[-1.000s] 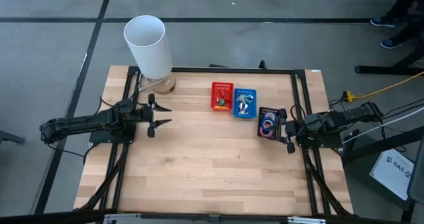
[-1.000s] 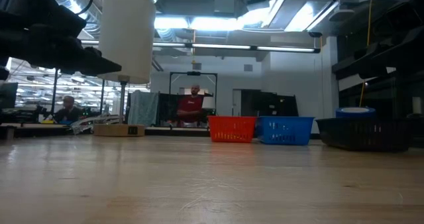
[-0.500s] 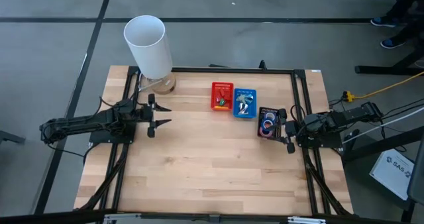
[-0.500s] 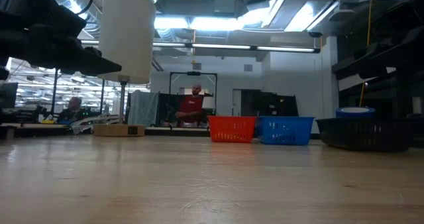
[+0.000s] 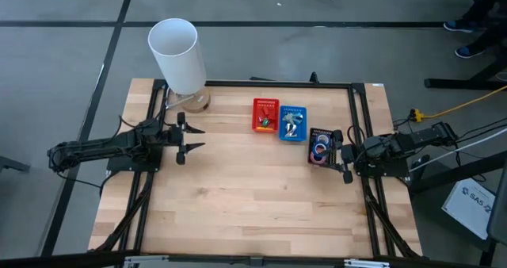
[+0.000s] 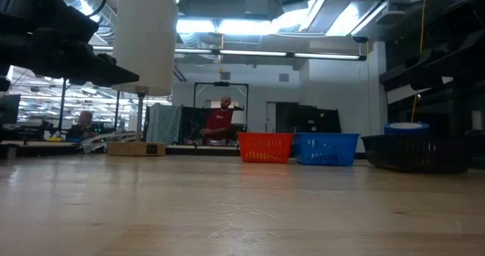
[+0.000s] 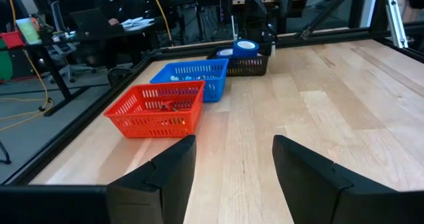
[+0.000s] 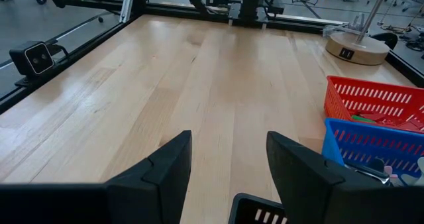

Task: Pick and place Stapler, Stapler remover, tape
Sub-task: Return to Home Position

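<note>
Three small baskets stand in a row at the table's far middle: a red basket, a blue basket and a black basket. Rolls of tape, one of them blue, lie in the black basket. Small red and green pieces lie in the red basket and pale metal pieces in the blue one; which is the stapler or the stapler remover I cannot tell. My left gripper hovers open at the table's left. My right gripper hovers open beside the black basket, at the table's right.
A tall white cylinder on a round wooden foot stands at the far left corner. A black frame runs along the table's edges. Bare wood fills the middle and near part. People sit in the room behind.
</note>
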Controlling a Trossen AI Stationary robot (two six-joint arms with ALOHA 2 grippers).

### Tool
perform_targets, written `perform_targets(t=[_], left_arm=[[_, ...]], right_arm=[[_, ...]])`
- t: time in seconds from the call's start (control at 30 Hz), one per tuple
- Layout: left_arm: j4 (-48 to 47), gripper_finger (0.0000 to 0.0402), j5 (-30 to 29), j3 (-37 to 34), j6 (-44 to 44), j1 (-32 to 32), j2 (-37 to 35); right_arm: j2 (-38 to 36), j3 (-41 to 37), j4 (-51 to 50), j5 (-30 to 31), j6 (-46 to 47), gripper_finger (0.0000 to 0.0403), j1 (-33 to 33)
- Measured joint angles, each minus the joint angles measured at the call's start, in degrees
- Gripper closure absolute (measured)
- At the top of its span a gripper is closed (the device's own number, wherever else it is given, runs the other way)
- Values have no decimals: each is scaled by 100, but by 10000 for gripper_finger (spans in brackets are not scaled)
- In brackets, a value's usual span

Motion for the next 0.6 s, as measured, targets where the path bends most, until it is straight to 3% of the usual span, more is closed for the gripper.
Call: perform_targets(t=[0.6], left_arm=[[0, 200, 0, 0, 0, 1, 0]], right_arm=[[0, 0, 0, 0, 0, 206, 0]])
